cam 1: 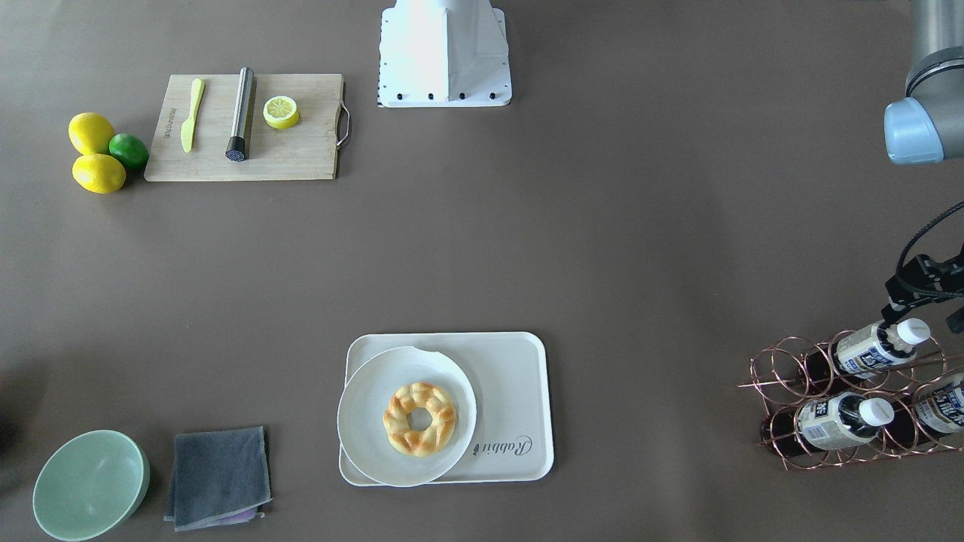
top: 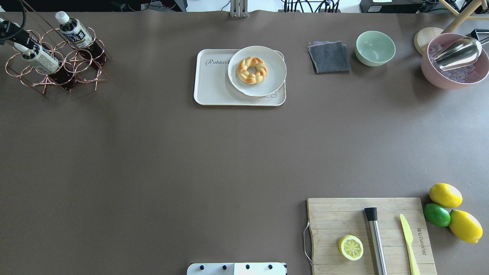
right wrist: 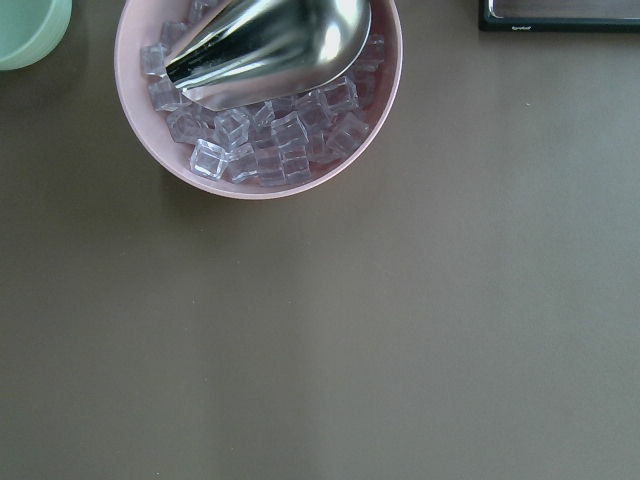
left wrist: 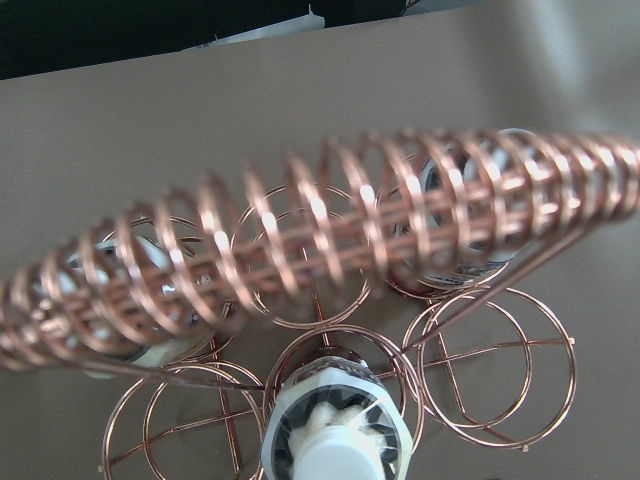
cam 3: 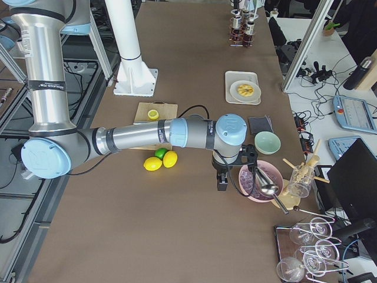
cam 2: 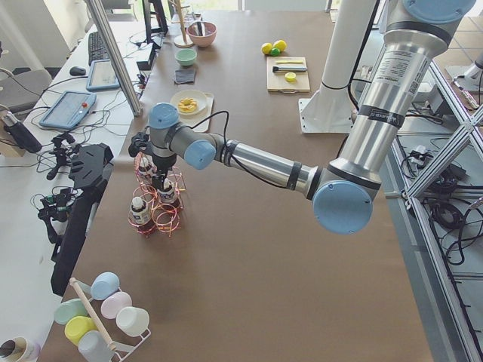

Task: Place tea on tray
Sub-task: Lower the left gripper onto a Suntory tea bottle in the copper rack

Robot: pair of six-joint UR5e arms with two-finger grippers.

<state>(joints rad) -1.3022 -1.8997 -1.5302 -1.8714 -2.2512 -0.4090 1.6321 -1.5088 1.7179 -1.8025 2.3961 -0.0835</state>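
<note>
Plainly, from across the table, the left gripper [cam 1: 907,297] hangs at the white cap of the tea [cam 1: 874,348] lying in the top of the rack [cam 1: 783,380]; the tray [cam 1: 520,391] sits well apart from the rack, half under a plate [cam 1: 369,406]; overhead adds nothing on the jaws, but they are open; only the left wrist shows the cap [left wrist: 340,445] ringed by rack wire, so a crooked pull might snag it or drag the rack; the right gripper [cam 3: 222,180], far from the rack by a bowl of ice [right wrist: 262,192], is also open.
</note>
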